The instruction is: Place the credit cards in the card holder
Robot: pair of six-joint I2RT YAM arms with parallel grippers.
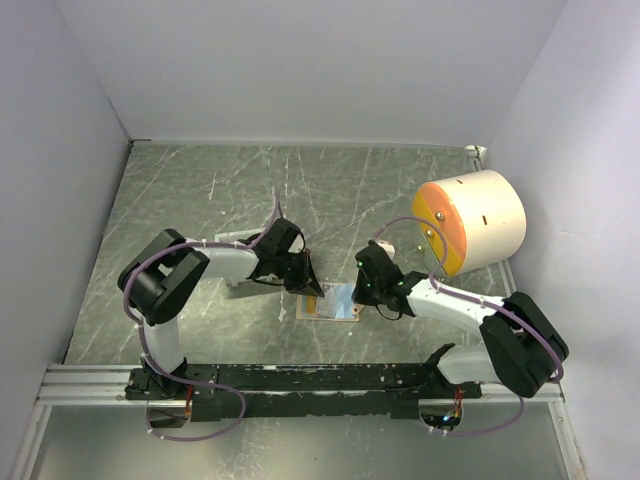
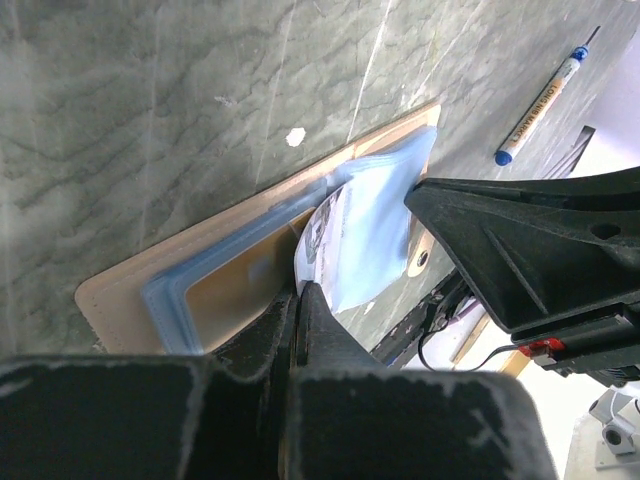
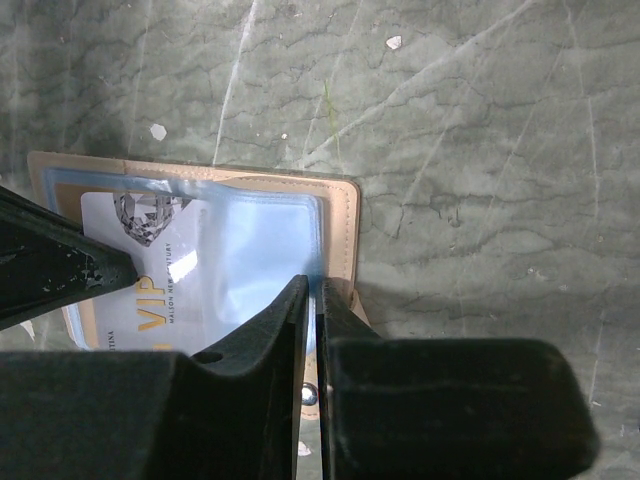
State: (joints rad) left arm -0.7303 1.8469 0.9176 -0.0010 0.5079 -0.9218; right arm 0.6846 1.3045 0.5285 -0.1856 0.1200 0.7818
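A: Where is the holder (image 1: 335, 299)?
B: Open flat on the table (image 1: 200, 200), just ahead of the arm bases, between the 2 grippers. Tan side down, blue clear sleeves on top.
A: And the card?
B: 1 white card (image 3: 150, 265), with a diamond picture and gold "VIP", lies on the holder, much of it under the blue film of a sleeve (image 3: 260, 240). How deep it sits I cannot tell.
A: Left gripper (image 2: 300, 293)?
B: Fingers drawn almost together, nipping the card's edge at the holder's left side.
A: Right gripper (image 3: 315, 287)?
B: Only a slit between its fingers, pinching the sleeve's edge at the holder's right side. The 2 grippers face each other across the holder, close but apart.
A: Anything else?
B: A white pen (image 2: 545, 100) with blue ends lies on the table beyond the holder in the left wrist view, well apart from it. A big white drum (image 1: 480, 225) with an orange face sits on its side near the right wall.
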